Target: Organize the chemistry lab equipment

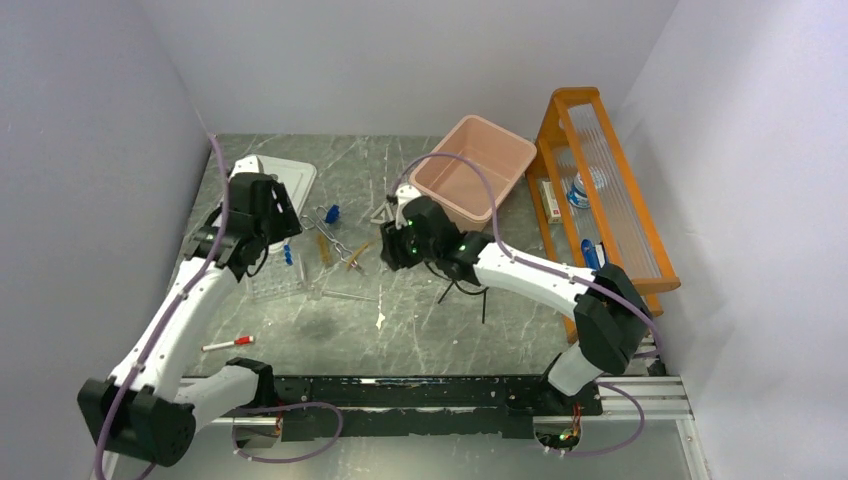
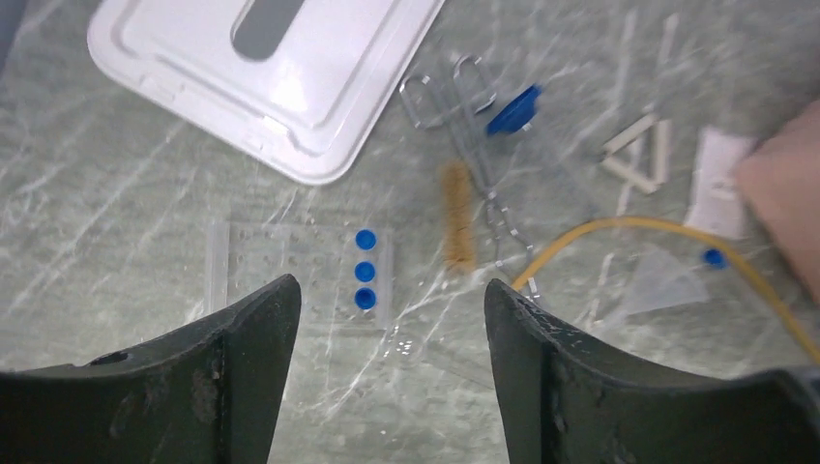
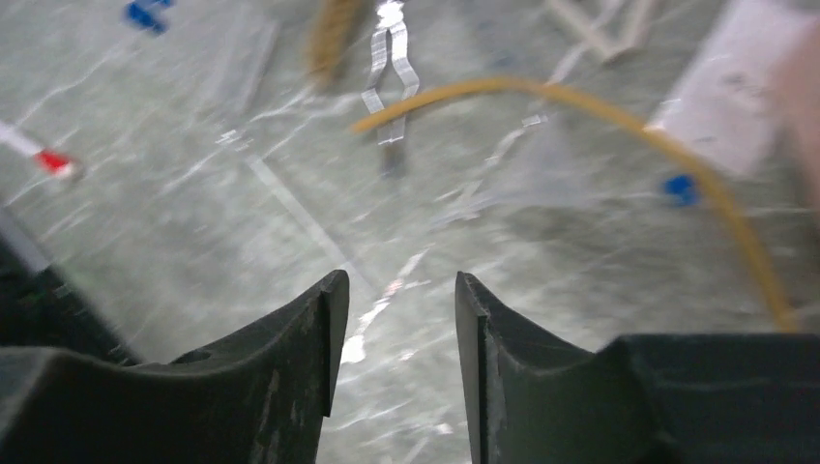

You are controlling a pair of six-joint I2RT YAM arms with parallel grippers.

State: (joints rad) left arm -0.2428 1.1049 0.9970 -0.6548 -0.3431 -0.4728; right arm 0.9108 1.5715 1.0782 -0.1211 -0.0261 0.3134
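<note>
Bare surface [image 1: 440, 335] near the front, interrupted only by a red-capped marker [image 1: 228, 343]. Mid-surface crowded with tongs [image 2: 471, 126], brush [image 2: 458, 217], amber tubing [image 2: 619, 225], blue-capped tubes [image 2: 365, 269]. Walled in behind by pink bin [image 1: 475, 170], rightward by orange shelf [image 1: 575, 96].

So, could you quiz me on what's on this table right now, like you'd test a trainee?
1. True or false: the left gripper and the right gripper are both open and hold nothing.
2. In the left wrist view, how many blue caps sit in the clear rack? A) two B) three C) five
3. Fill in: the red-capped marker lies nearer the ___ arm's base.
Key: 1 true; 2 B; 3 left.
</note>
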